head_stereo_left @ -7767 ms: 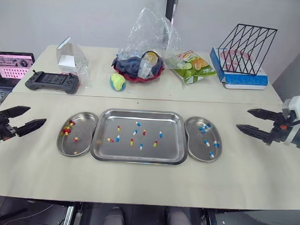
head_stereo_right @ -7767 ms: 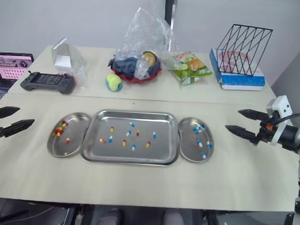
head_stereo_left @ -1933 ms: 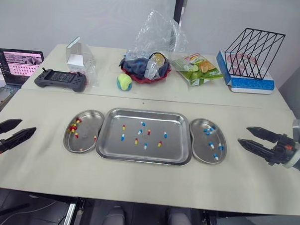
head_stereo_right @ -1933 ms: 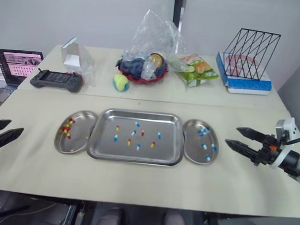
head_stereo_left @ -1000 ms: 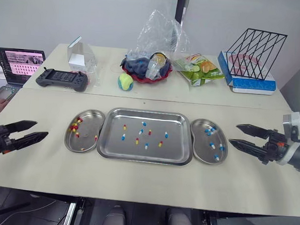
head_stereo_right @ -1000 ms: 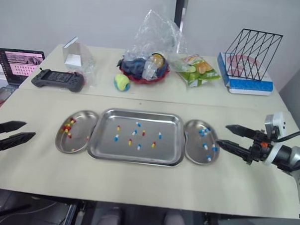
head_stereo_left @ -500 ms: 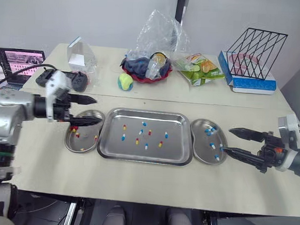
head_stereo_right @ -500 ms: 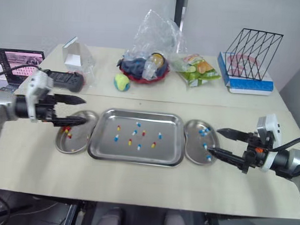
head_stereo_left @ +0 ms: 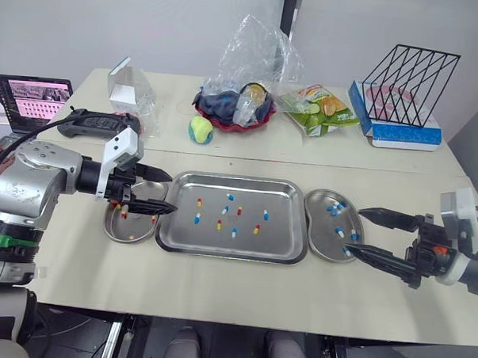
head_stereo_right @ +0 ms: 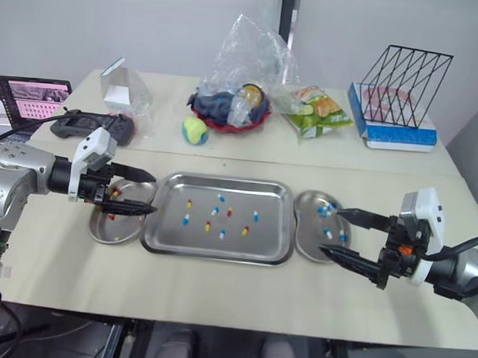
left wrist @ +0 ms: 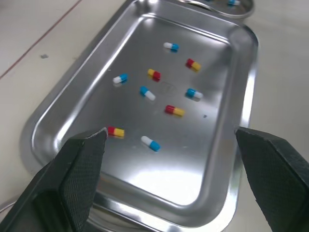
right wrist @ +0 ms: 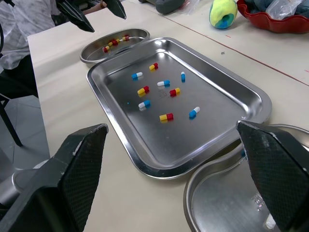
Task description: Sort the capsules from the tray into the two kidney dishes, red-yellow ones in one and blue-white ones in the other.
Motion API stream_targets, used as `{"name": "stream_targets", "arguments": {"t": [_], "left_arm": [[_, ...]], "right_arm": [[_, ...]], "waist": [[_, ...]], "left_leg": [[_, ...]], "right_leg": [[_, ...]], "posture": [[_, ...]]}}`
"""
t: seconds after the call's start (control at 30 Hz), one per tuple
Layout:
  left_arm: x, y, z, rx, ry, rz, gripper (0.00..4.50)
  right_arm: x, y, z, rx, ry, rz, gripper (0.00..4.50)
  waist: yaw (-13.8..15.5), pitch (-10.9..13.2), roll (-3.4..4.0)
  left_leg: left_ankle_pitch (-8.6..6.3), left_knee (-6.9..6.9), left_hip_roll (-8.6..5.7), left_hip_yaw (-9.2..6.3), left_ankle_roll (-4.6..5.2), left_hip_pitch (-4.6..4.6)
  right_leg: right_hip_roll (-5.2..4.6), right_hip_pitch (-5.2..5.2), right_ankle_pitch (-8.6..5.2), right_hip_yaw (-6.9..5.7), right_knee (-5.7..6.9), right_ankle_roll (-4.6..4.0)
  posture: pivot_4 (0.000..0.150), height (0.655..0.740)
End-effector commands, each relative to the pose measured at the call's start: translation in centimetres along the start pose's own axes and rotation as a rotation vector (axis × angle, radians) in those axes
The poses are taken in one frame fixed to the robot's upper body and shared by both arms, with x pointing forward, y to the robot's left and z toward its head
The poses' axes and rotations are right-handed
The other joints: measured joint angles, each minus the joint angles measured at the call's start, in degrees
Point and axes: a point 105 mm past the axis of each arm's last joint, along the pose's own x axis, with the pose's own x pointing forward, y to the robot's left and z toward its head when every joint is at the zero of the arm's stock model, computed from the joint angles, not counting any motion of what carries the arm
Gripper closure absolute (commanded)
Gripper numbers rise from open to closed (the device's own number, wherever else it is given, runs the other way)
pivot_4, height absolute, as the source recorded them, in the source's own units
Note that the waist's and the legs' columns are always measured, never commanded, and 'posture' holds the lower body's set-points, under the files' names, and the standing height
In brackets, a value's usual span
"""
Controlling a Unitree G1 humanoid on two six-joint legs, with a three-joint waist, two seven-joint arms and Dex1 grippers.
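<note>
1. A mis-pick is being risked: the capsules (head_stereo_left: 219, 223) are lying mixed and close together in the tray (head_stereo_left: 276, 246), so a wrong-coloured neighbour could be pinched or flicked away.
2. The left jaws are being held apart, level over the left dish (head_stereo_left: 129, 231), pointing right.
3. The right jaws are being held apart over the right dish (head_stereo_left: 320, 238), pointing left.

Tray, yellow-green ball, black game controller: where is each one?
tray (head_stereo_left: 280, 238), left eye view, bare floor near its right end.
ball (head_stereo_left: 199, 130), left eye view, middle of the ball.
game controller (head_stereo_left: 89, 123), left eye view, middle of its body.
</note>
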Motion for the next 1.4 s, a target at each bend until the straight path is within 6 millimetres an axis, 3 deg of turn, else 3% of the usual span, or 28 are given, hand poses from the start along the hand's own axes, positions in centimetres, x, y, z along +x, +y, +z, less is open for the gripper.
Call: {"name": "stream_targets", "arguments": {"t": [0.03, 0.2, 0.33, 0.47, 0.6, 0.67, 0.77, 0.9, 1.13, 1.27, 1.4], "left_arm": [[-1.3, -0.1, 1.0, 0.033, -0.014, 0.025, 0.05], [-1.7, -0.4, 0.8, 0.042, -0.01, 0.021, 0.05], [-4.4, -1.5, 0.5, 0.087, -0.036, 0.06, 0.05], [-6.5, -2.2, 0.1, 0.081, -0.084, 0.128, 0.05], [-11.1, -1.5, -2.7, 0.016, -0.178, 0.345, 0.05], [-12.3, -2.6, -4.5, -0.025, -0.197, 0.401, 0.05], [-13.6, -3.2, -5.2, -0.094, -0.304, 0.504, 0.05], [-13.5, -5.4, -7.2, -0.118, -0.277, 0.545, 0.05], [-13.3, -7.2, -8.0, -0.133, -0.273, 0.594, 0.05], [-12.8, -8.6, -8.6, -0.13, -0.262, 0.627, 0.05], [-12.2, -9.1, -8.6, -0.127, -0.261, 0.631, 0.05]], "right_arm": [[0.1, 0.3, 1.2, -0.062, -0.014, 0.03, 0.0], [0.7, 0.2, 1.3, -0.085, -0.005, 0.05, 0.0], [4.5, 0.1, 2.6, -0.116, -0.043, 0.145, 0.0], [6.0, -0.2, 2.7, -0.117, -0.041, 0.199, 0.0], [7.4, -0.3, 2.6, -0.113, -0.031, 0.242, 0.0], [8.4, -0.6, 2.5, -0.113, -0.021, 0.249, 0.0], [10.1, -1.2, 2.4, -0.109, 0.005, 0.247, 0.0], [13.4, -1.6, 2.3, -0.17, 0.031, 0.244, 0.0], [17.2, -1.4, 2.5, -0.245, 0.039, 0.287, 0.0], [22.9, 1.0, 2.5, -0.369, 0.066, 0.446, 0.0], [26.1, 2.2, 2.2, -0.429, 0.081, 0.498, 0.0]], "waist": [[-0.1, 0.0, 0.0], [-0.2, 0.0, 0.0], [-1.5, 0.0, -0.02], [-1.4, 0.0, -0.01], [-0.6, 0.0, -0.01], [-1.1, 0.0, 0.01], [-1.1, 0.1, 0.01], [-1.2, 0.1, -0.13], [-0.5, 0.1, -0.14], [-1.5, 0.1, -0.15], [-2.0, 0.0, -0.17]], "left_leg": [[0.0, 0.0, 0.0, 0.0, 0.0, 0.02], [0.0, 0.0, 0.0, 0.0, 0.0, 0.02], [0.0, -0.01, 0.01, 0.01, 0.0, 0.05], [-0.01, -0.13, 0.04, 0.0, 0.01, 0.02], [-0.02, -0.13, 0.02, 0.03, 0.03, -0.1], [-0.02, -0.13, 0.02, 0.04, 0.03, -0.09], [-0.02, -0.18, 0.04, 0.06, 0.04, -0.07], [-0.01, -0.17, 0.04, 0.06, 0.01, -0.09], [0.01, -0.17, 0.04, 0.06, -0.03, -0.28], [0.02, -0.17, 0.04, 0.1, -0.04, -0.2], [0.03, -0.35, 0.1, 0.08, -0.07, -0.08]], "right_leg": [[0.0, 0.0, 0.0, 0.0, 0.0, 0.0], [0.01, 0.0, -0.01, 0.01, 0.01, 0.0], [0.04, -0.03, 0.0, 0.07, 0.02, -0.01], [0.03, -0.11, -0.08, 0.04, 0.05, -0.05], [-0.02, -0.22, -0.11, 0.04, 0.03, -0.01], [-0.01, -0.3, -0.11, 0.05, 0.07, -0.03], [0.01, -0.34, -0.11, 0.07, 0.12, -0.07], [-0.01, -0.38, -0.1, 0.07, 0.16, -0.08], [0.0, -0.63, -0.09, 0.07, 0.25, -0.11], [0.01, -0.63, -0.06, 0.11, 0.26, -0.16], [0.08, -0.76, -0.16, 0.09, 0.61, -0.31]], "posture": [[0.15, 0.738], [0.15, 0.738], [0.15, 0.738], [0.15, 0.738], [0.15, 0.738], [0.15, 0.738], [0.15, 0.738], [0.15, 0.738], [0.15, 0.738], [0.15, 0.738], [0.15, 0.738]]}}
